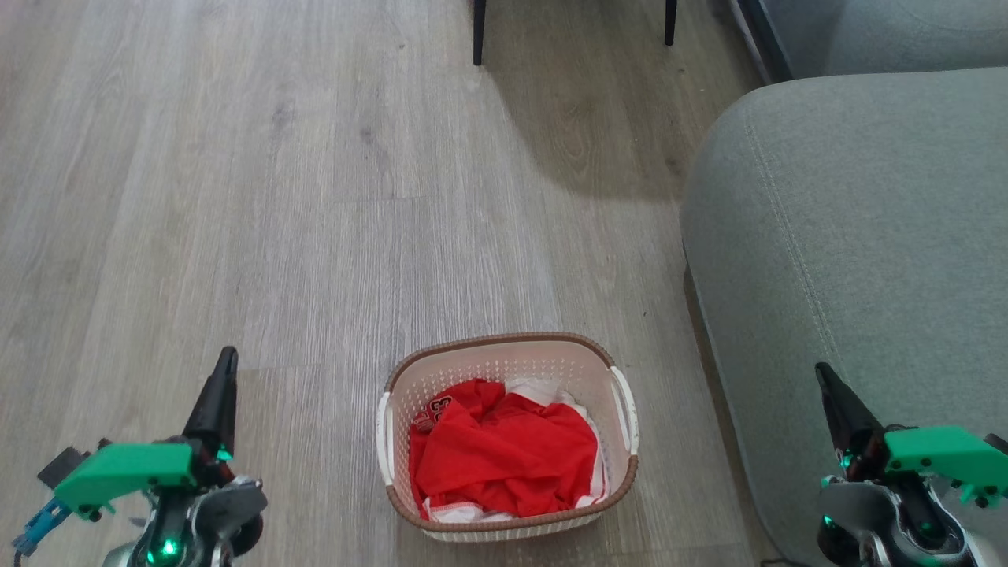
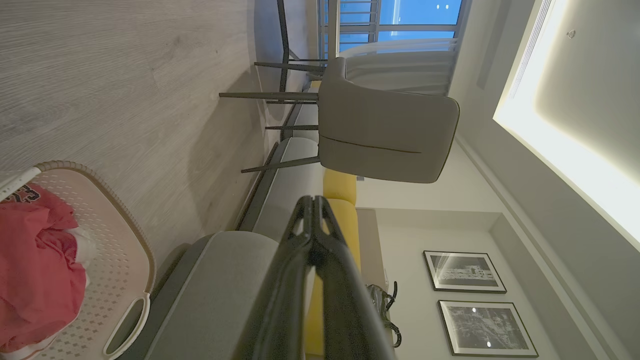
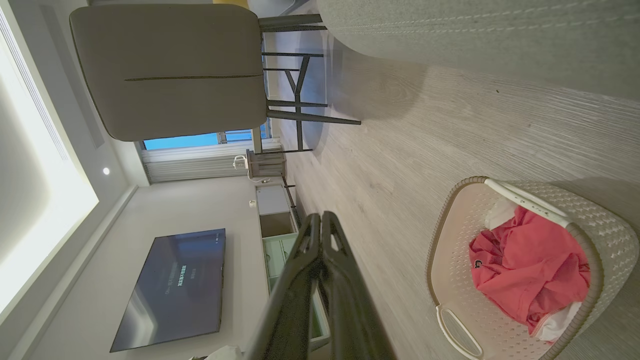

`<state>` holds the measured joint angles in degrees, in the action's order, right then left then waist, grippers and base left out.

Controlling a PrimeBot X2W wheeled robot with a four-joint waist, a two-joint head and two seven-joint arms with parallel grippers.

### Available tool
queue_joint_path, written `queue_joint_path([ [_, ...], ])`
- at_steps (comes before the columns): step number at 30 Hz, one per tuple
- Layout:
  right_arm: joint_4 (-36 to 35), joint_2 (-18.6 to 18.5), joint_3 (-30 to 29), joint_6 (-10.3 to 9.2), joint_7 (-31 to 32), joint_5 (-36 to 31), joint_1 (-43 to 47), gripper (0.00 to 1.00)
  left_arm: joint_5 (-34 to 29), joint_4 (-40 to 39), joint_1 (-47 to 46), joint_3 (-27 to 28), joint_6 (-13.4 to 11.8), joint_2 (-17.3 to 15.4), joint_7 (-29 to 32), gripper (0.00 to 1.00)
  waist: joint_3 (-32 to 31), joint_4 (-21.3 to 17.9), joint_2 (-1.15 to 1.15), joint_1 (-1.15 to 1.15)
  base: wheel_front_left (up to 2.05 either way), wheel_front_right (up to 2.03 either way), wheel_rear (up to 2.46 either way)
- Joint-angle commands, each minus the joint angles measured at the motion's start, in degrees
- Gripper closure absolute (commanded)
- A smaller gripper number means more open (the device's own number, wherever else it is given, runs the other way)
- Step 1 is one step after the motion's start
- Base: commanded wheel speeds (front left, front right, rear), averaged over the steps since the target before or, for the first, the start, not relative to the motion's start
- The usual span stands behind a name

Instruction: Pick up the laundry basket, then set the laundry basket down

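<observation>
basket: the laundry basket [image 1: 504, 364] is sitting flat on the wood-look floor [image 1: 276, 197], low in the middle of the head view. It's between the two arms and neither one is touching it.
basket looks: cream walls full of little holes, brown woven-look rim, and a white handle [image 1: 624, 409] on each short side.
what's in it: a scrunched-up red jersey [image 1: 504, 453], with a bit of white fabric [image 1: 543, 387] poking out around it.
left gripper: the left gripper [image 1: 227, 358] is in the lower left corner, well off to the basket's left. Its fingers are pressed together and holding nothing, and its wrist view shows the same.
right gripper: the right gripper [image 1: 823, 370] is in the lower right, over the edge of the sofa. It's also pinched closed and empty, well apart from the basket.
sofa: the grey sofa [image 1: 850, 236] is just to the basket's right, with a strip of floor between them.
background: dark chair legs [image 1: 478, 31] at the top of the head view. The left wrist view has a grey chair [image 2: 385, 135] and two framed pictures [image 2: 465, 271], and the right wrist view has a wall TV [image 3: 175, 285].
</observation>
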<state>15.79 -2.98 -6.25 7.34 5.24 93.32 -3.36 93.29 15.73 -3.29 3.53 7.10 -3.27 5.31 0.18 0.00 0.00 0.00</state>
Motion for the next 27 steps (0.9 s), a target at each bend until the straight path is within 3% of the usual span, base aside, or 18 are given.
queue_joint_path([
  [1, -1.83, -0.70, 0.83, 0.14, 0.37, -0.24, -2.72, 1.00, -0.34, -1.72, -2.81, 2.03, 0.38, -0.31, 0.41, 1.00, 0.00, 0.00, 0.00, 0.00, 0.00, 0.00, 0.00],
  [27, -1.81, -0.46, 0.49, 0.14, 0.64, -0.53, -2.75, 1.00, -0.59, -1.70, -2.84, 2.34, 0.38, -0.10, 0.65, 1.00, 0.00, 0.00, 0.00, 0.00, 0.00, 0.00, 0.00],
])
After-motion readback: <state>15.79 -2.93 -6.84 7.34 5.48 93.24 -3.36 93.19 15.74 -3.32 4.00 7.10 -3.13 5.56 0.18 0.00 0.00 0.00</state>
